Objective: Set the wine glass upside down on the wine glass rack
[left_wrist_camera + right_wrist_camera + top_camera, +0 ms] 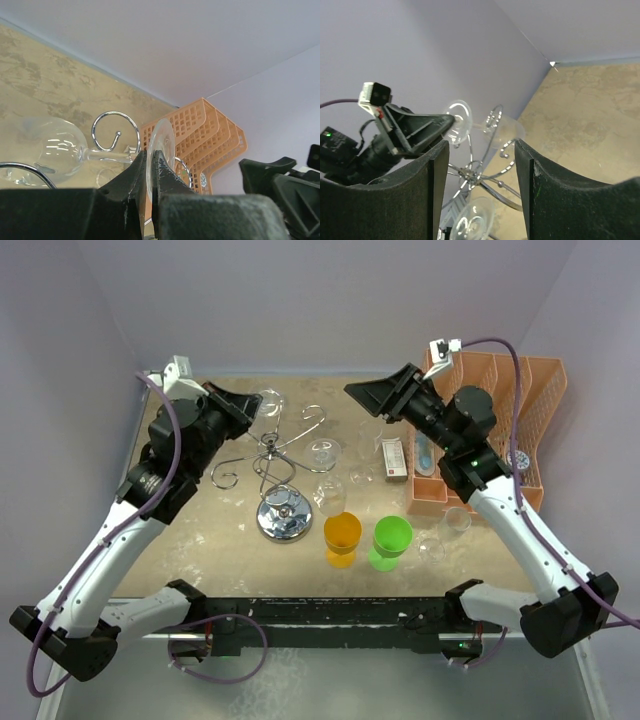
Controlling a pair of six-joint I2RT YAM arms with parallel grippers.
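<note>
Right now the left claw (150,162) pinches the foot of the wine glass (57,147), holding it upside down by the curled arms of the wine glass rack (281,512); the right claw (362,394) hangs wide, empty.

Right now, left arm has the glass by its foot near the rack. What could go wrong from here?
1. The left gripper pinches only the thin foot of the wine glass, which hangs upside down; it may pivot or slip when set on the rack.
2. Its bowl looks close to a scroll arm of the wine glass rack; a bump could rock the rack and the other glass beside it.
</note>
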